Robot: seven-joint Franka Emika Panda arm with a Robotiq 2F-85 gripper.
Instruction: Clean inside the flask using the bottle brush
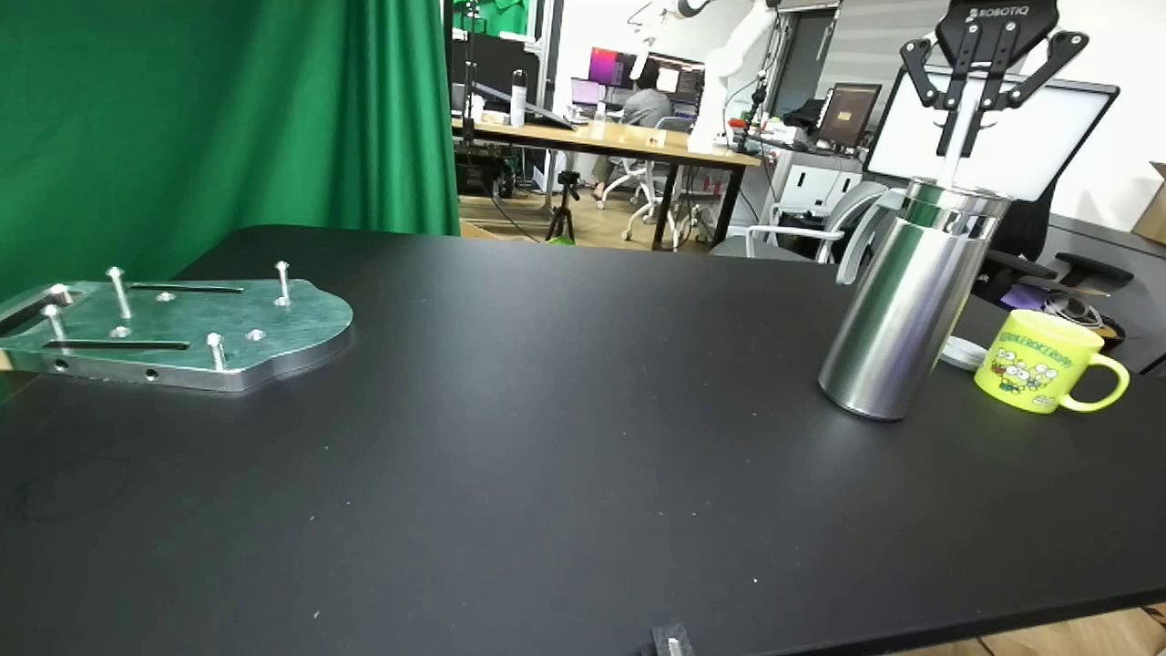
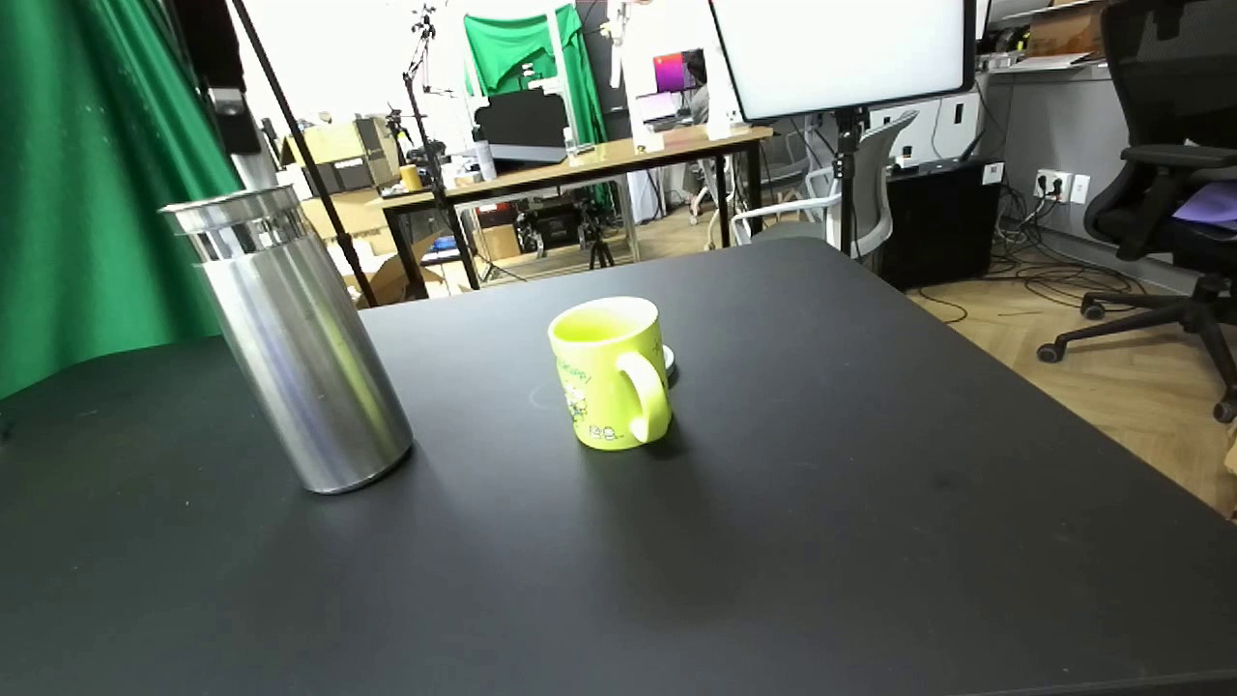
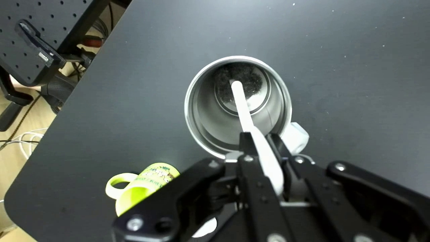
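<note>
The steel flask stands on the black table, also seen in an exterior view. The wrist view looks down into its open mouth. My gripper is above the flask's mouth, its fingers pointing down. It is shut on the white handle of the bottle brush, which runs down into the flask. The handle also shows between fingers and rim in both exterior views. The brush head is down inside the flask; I cannot make out its bristles against the dark bottom.
A yellow-green mug stands beside the flask, with a white lid near it. The flask's pale handle sticks out at one side. A metal plate with upright posts is at the table's far side. A monitor stands behind.
</note>
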